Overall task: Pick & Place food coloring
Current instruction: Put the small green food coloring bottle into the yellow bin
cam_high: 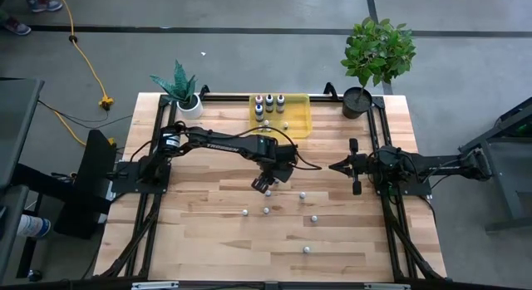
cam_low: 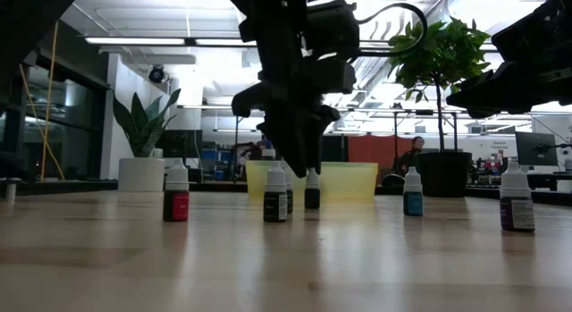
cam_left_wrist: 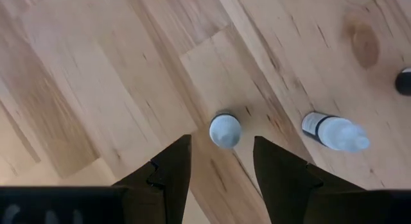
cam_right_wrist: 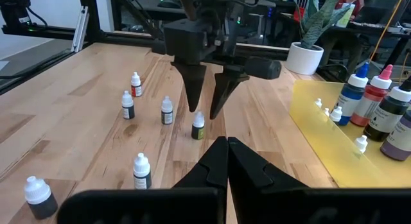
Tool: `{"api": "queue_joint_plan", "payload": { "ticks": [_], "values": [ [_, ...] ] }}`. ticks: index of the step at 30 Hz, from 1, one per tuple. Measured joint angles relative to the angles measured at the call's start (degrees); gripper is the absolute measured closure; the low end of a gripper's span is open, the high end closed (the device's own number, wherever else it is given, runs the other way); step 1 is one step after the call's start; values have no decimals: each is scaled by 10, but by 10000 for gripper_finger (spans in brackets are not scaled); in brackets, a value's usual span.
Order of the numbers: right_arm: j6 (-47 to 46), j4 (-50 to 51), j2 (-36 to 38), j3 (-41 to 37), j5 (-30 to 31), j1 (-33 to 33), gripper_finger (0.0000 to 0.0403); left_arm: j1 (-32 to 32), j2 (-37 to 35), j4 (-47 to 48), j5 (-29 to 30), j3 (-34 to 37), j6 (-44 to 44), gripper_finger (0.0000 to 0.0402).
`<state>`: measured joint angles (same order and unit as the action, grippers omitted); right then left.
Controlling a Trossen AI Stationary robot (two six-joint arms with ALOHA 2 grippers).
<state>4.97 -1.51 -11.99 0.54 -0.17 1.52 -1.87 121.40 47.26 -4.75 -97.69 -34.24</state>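
Note:
The food coloring is split between table and tray. Several small white-capped bottles stand upright on the wood (cam_high: 266, 209) (cam_right_wrist: 128, 105). Four larger ones (cam_high: 269, 101) stand in the yellow tray (cam_high: 301, 128), with a few small ones beside them. My left gripper (cam_high: 263, 187) (cam_left_wrist: 221, 139) hangs open over the table's middle, pointing down. Its fingertips flank the cap of one small bottle (cam_left_wrist: 225, 129) (cam_right_wrist: 198, 126) without touching it. A second small bottle (cam_left_wrist: 334, 131) stands close by. My right gripper (cam_right_wrist: 227, 142) (cam_high: 335, 166) waits shut at the table's right side.
A small snake plant in a white pot (cam_high: 184, 92) stands at the far left corner and a bushy plant in a dark pot (cam_high: 357, 101) at the far right. Black frame rails (cam_high: 158, 157) run along the table's left and right sides. Bare wood lies toward the near edge.

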Motion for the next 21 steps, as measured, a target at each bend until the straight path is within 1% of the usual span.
{"api": "queue_joint_plan", "payload": {
  "ticks": [8, 14, 21],
  "values": [
    [0, 0, 0, 0, 0, 0, 402, 0, 10, -10, -4, 1, 6, 243],
    [0, 0, 0, 0, 0, 0, 402, 0, 19, -25, -4, 1, 48, 243],
    [0, 0, 0, 0, 0, 0, 402, 0, 24, -30, -7, 0, 63, 243]
  ]
}}
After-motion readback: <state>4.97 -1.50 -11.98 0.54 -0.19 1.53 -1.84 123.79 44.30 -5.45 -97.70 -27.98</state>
